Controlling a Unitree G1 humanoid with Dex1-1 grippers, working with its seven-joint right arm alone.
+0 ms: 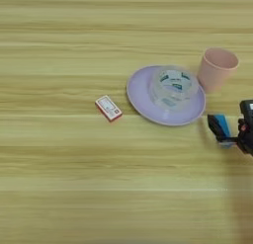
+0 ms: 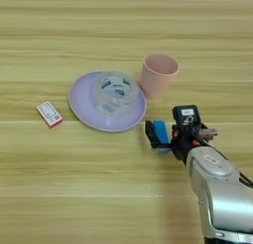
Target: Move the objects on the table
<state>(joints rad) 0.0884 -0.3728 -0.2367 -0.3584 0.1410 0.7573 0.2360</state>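
A wide roll of clear tape (image 2: 116,92) rests on a lavender plate (image 2: 81,107) near the middle of the wooden table (image 2: 99,188). Just right of the plate stands the pale pink cup (image 2: 158,75), upright and open at the top. Below the cup, close to the plate's right rim, the tiny blue block (image 2: 161,131) sits between my right gripper's black fingers (image 2: 150,134). The gripper (image 2: 164,136) is open around the block, low over the table. In the left eye view only the gripper's tip (image 1: 225,129) and the block (image 1: 222,125) show at the right edge.
A small red and white box (image 2: 49,114) lies flat to the left of the plate. My silver forearm (image 2: 220,198) comes up from the bottom right corner.
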